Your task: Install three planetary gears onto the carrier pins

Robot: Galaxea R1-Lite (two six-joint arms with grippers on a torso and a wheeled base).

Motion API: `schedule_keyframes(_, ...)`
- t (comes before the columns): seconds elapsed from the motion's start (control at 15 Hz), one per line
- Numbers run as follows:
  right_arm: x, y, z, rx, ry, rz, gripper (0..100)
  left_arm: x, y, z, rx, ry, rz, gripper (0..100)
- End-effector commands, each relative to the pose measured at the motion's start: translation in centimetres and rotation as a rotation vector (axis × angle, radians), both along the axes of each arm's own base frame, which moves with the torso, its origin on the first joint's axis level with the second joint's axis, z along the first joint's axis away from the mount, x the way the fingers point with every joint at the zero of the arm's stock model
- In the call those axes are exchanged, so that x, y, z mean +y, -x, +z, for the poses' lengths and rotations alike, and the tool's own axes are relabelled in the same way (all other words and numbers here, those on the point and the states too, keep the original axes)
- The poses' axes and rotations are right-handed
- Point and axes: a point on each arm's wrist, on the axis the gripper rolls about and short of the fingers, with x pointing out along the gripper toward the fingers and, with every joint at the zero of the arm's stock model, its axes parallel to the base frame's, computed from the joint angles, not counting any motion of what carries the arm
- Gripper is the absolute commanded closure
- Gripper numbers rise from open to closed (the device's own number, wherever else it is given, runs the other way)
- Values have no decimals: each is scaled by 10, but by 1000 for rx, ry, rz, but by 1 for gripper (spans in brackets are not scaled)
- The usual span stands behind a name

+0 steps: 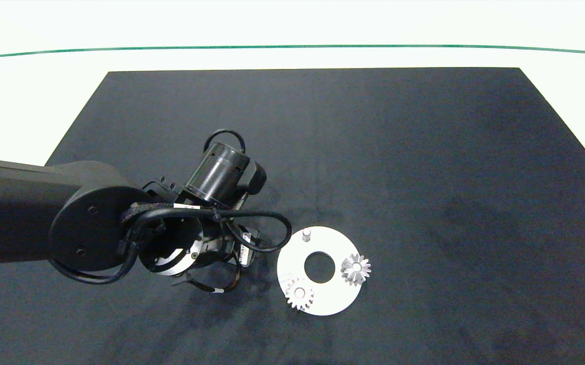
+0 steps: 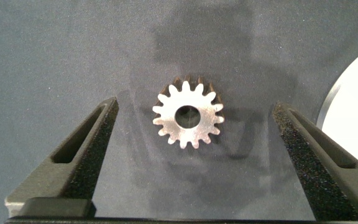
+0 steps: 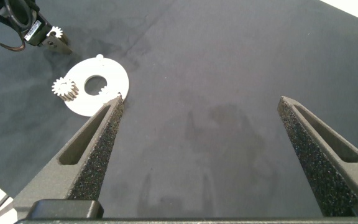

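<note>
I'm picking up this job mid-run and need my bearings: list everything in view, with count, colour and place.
planetary gears: three, silver; two seated on the white disc, one on its near side and one on its right side; the third lies flat on the mat between the left end effector's open fingers.
carrier pins: one bare, pale grey, at the disc's far edge; the other two sit under gears.
white disc: one, white, large centre hole, near middle of the mat.
mat: one, black, covering the white table.
left end effector: open, over the third gear, left of the disc.
right end effector: open, above bare mat, away from the disc.
</note>
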Motion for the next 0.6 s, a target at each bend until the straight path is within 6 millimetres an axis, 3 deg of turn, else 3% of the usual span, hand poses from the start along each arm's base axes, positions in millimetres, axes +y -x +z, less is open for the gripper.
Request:
schedule_keyframes(0.07, -1, 1, 0, -8, 3, -1, 0, 0, -2, -2, 6, -1, 7, 7)
schedule_keyframes(0.6, -2, 2, 0, -10, 5, 0, 0, -1, 0, -2, 10, 8, 2, 23)
